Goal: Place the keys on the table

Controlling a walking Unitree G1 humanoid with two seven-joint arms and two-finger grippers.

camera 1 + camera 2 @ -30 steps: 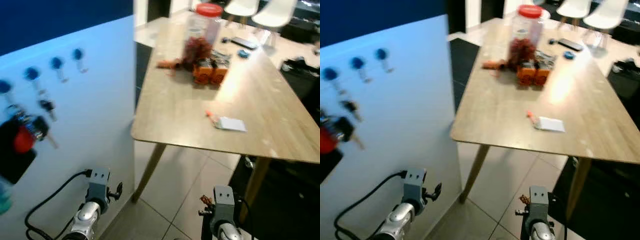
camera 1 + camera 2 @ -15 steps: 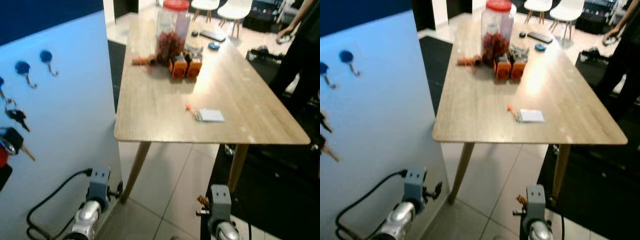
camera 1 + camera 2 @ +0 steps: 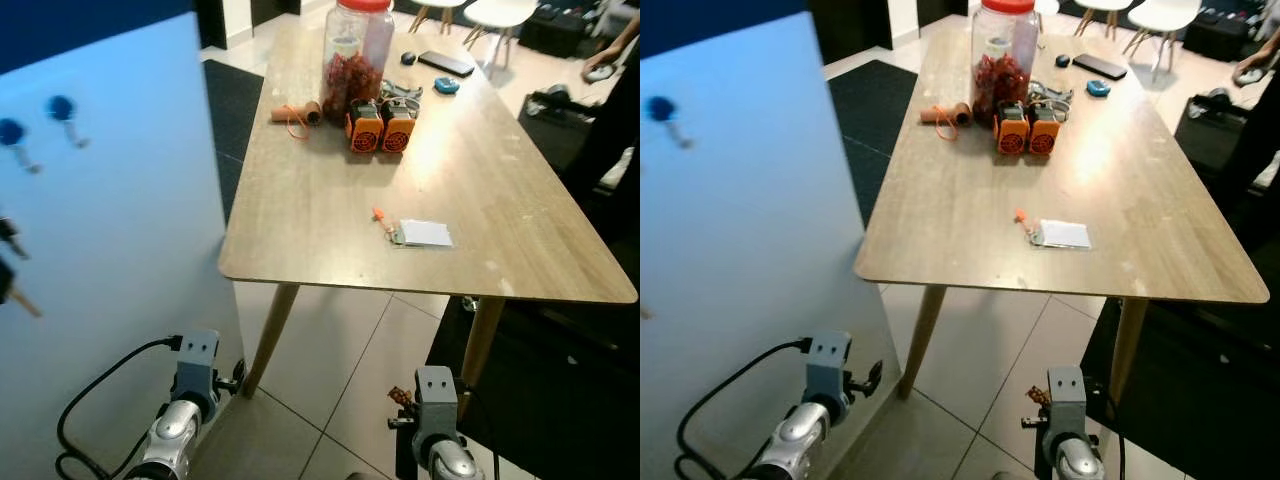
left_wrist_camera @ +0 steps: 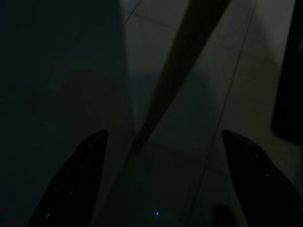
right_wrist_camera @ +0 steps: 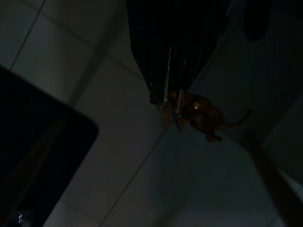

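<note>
**Keys in hand, table not yet reached**

While the right gripper (image 5: 173, 101) hangs low over the tiled floor, pinched on the keys (image 5: 189, 113) with their brown fob dangling, the wooden table (image 3: 970, 200) stands well above. The thin grip could let them slip when the arm lifts. The left gripper (image 4: 161, 175) idles, spread wide. On the table: one red-lidded jar (image 3: 1004, 55), two orange devices (image 3: 1028, 130).

Home dining room, wooden table (image 3: 330, 190), chairs (image 3: 497, 12), tiled floor (image 3: 340, 370)

Wooden worktop (image 3: 330, 200) carries a red-lidded jar (image 3: 356, 50), two orange units (image 3: 381, 127) just beside it, and a white card (image 3: 427, 233) (near the front edge).
</note>
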